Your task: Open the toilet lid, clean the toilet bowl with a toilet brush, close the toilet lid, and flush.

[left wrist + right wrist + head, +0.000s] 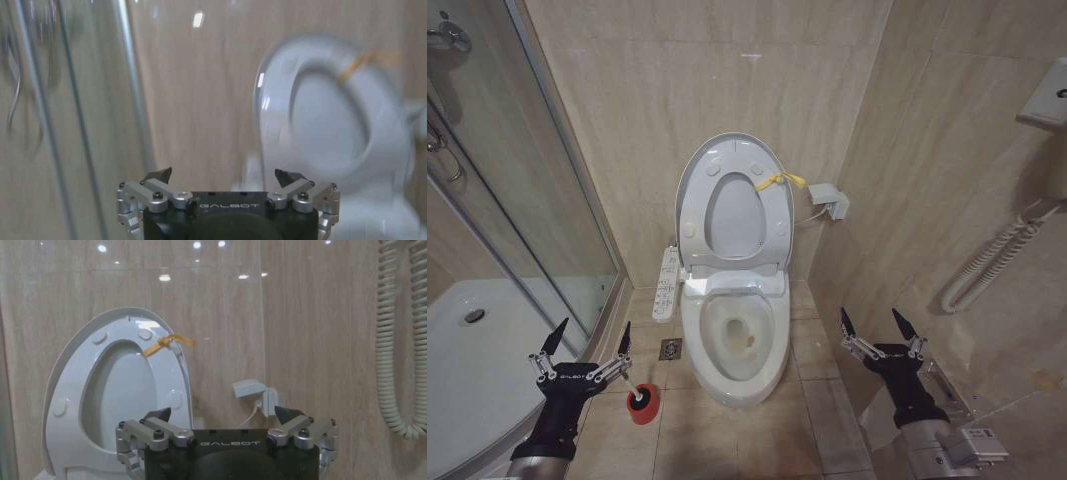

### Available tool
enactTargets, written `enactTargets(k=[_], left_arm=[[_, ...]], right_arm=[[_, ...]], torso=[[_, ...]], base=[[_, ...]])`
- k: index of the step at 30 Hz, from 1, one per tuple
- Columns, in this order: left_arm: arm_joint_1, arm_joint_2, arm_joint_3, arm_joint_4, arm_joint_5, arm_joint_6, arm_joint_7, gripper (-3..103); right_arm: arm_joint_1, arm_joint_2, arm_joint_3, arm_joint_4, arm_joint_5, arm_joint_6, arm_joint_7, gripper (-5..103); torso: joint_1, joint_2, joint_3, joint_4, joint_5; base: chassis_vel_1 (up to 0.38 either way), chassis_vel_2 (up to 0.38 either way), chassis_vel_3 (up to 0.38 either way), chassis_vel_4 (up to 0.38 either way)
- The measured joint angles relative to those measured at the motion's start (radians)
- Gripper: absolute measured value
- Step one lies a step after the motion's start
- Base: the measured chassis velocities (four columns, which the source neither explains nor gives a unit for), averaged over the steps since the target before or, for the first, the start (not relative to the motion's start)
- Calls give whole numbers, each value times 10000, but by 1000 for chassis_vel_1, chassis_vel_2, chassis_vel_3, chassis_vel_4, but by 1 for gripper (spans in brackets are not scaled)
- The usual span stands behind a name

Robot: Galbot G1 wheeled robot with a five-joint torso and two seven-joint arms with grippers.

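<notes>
The toilet lid [732, 147] stands raised against the back wall, a yellow strap [779, 181] tied at its rim. The seat ring [767, 235] is up against it. Below them the toilet bowl [774, 355] lies uncovered, slightly stained inside. The toilet brush [630, 388] sits in a red cup [643, 404] on the floor left of the bowl, its head hidden in the cup. My left gripper [594, 335] hovers open just above and left of the cup. To the right of the bowl my right gripper [871, 320] is open and holds nothing. The right wrist view faces the lid [70, 352] and strap [167, 342].
A curved shower tray [467, 360] with a glass door [547, 180] fills the left. A control panel [667, 283] hangs at the toilet's left side, and a floor drain [670, 348] lies below it. On the right wall are a small white box [830, 200] and a coiled hose [987, 260].
</notes>
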Motion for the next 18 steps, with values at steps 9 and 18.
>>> enactTargets(k=[9,18], left_arm=[[-573,-1022,221,1629,1048,268,-261,100],[-538,-956,266,2788,159,-1462,115,100]], right_arm=[[0,0,0,0,0,0,0,100],[1,0,0,0,0,1,0,100]], torso=[[1,-1,1,-3,-8],[1,0,1,-3,0]], base=[[0,0,0,0],[0,0,0,0]])
